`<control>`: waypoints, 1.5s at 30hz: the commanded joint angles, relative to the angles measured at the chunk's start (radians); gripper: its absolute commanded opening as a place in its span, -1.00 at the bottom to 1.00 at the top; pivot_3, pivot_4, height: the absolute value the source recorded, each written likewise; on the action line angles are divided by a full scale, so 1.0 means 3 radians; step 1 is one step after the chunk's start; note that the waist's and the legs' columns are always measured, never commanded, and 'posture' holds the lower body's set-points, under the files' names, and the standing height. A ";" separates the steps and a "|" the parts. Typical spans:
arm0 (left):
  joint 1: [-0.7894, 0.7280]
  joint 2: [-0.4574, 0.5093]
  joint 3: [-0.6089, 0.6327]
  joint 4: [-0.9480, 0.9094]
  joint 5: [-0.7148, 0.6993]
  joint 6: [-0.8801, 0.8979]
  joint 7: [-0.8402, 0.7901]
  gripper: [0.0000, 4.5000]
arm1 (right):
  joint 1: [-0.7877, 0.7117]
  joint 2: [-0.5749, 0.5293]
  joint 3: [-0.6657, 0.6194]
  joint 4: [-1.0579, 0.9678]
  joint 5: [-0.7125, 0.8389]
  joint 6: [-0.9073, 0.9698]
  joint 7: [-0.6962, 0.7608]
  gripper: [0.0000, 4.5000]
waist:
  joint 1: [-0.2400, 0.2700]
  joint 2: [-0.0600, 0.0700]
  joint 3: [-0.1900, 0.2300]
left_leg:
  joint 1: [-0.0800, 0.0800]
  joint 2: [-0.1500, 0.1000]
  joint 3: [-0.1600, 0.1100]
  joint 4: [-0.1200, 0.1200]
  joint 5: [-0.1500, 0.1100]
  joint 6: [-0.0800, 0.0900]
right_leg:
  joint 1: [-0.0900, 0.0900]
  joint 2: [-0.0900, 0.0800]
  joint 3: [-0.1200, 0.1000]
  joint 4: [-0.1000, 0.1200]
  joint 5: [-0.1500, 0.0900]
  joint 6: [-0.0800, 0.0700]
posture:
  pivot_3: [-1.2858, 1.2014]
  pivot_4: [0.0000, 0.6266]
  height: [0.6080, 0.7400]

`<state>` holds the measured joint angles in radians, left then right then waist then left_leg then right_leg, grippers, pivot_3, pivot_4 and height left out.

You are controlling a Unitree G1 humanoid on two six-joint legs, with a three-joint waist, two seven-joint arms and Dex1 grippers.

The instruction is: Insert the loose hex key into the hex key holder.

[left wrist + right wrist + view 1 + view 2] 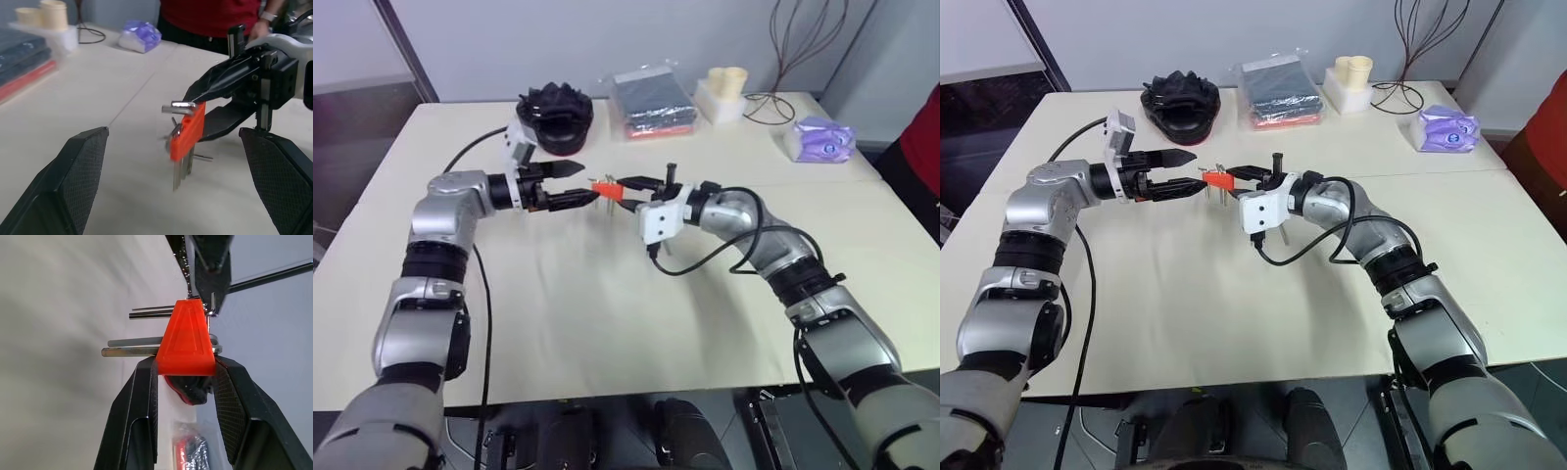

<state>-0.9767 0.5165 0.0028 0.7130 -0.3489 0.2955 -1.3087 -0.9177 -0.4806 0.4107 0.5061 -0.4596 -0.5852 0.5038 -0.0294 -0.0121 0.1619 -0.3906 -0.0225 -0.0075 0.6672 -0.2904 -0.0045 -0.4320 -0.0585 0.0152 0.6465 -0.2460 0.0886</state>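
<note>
Right gripper jaws clamped on orange wedge-shaped holder; left gripper seemingly spread, empty.

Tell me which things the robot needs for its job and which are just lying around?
Needed:
- hex key holder, held up in the right gripper
- left gripper, fingers open beside it

Just lying there:
- black cloth bundle
- packet of dark folded cloth
- cream cups
- purple packet
- wire loops

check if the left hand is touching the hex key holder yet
Apart. In the left wrist view the left hand stands wide open, and the orange hex key holder, clamped by the right hand, sits between its fingers with clear gaps on both sides.
</note>
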 commanded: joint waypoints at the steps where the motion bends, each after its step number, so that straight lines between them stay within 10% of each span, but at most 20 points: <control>1: -0.0170 -0.0061 0.0010 0.0189 0.0047 -0.0132 -0.0108 1.00 | -0.0069 0.0013 -0.0074 -0.0124 -0.0005 -0.0071 -0.0076 -0.55 | -0.0010 0.0000 0.0000 | 0.0000 0.0000 0.0000 0.0000 0.0000 0.0000 | 0.0000 0.0000 0.0000 0.0000 0.0000 0.0000 | 0.03 -0.52 1.00; 10: -0.0284 -0.0222 0.0037 0.0435 0.0112 -0.0239 -0.0196 1.00 | -0.0009 0.0032 -0.0081 -0.0250 0.0003 -0.0037 -0.0060 -0.55 | -0.0041 -0.0001 0.0000 | -0.0002 0.0000 -0.0001 0.0000 0.0000 0.0000 | 0.0000 0.0000 0.0000 0.0000 0.0000 0.0000 | 0.03 -0.52 1.00; 21: -0.0299 -0.0286 0.0052 0.0509 0.0158 -0.0332 -0.0221 -0.98 | 0.0040 0.0066 -0.0069 -0.0351 0.0023 0.0035 -0.0038 -0.55 | -0.0041 -0.0001 0.0000 | -0.0002 0.0000 -0.0001 0.0000 0.0000 0.0000 | 0.0000 -0.0001 0.0000 0.0001 0.0000 0.0000 | 0.03 -0.52 1.00; 33: -0.0316 -0.0327 0.0097 0.0549 0.0211 -0.0436 -0.0119 -0.98 | 0.0126 0.0059 -0.0051 -0.0391 0.0096 0.0075 0.0114 -0.55 | -0.0040 -0.0001 0.0000 | -0.0002 0.0000 -0.0001 0.0000 0.0000 0.0000 | 0.0000 0.0000 0.0000 0.0001 0.0000 0.0000 | 0.03 -0.52 1.00; 34: -0.0319 -0.0331 0.0099 0.0553 0.0212 -0.0443 -0.0115 -1.00 | 0.0131 0.0055 -0.0054 -0.0394 0.0114 0.0084 0.0151 -0.09 | -0.0041 -0.0001 0.0000 | -0.0002 0.0000 -0.0001 0.0000 0.0000 0.0000 | 0.0000 0.0000 0.0000 0.0001 0.0000 0.0000 | 0.03 -0.52 1.00; 39: -0.0288 -0.0346 0.0105 0.0502 0.0223 -0.0487 -0.0087 -1.00 | 0.0176 -0.0065 -0.0125 -0.0451 0.0066 0.0152 0.0211 0.97 | -0.0041 -0.0001 0.0000 | -0.0002 0.0000 -0.0002 0.0000 0.0000 0.0000 | 0.0000 0.0000 0.0000 0.0001 0.0000 0.0000 | 0.03 -0.52 1.00; 45: -0.0146 -0.0256 0.0131 0.0304 0.0227 -0.0533 -0.0046 -1.00 | 0.0546 -0.0256 -0.0438 -0.0814 0.0469 0.0826 0.0453 0.97 | -0.0013 -0.0001 0.0000 | -0.0003 -0.0002 -0.0001 0.0001 0.0000 0.0000 | 0.0000 -0.0003 0.0000 0.0001 0.0000 0.0000 | 0.03 -0.52 1.00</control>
<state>-1.0218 0.4190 0.0186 0.8556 -0.2732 0.1614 -1.3254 -0.7786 -0.5655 0.3484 0.3351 -0.4124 -0.4543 0.6019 -0.0333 -0.0124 0.1620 -0.3914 -0.0229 -0.0080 0.6675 -0.2905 -0.0044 -0.4317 -0.0594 0.0153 0.6467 -0.2460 0.0888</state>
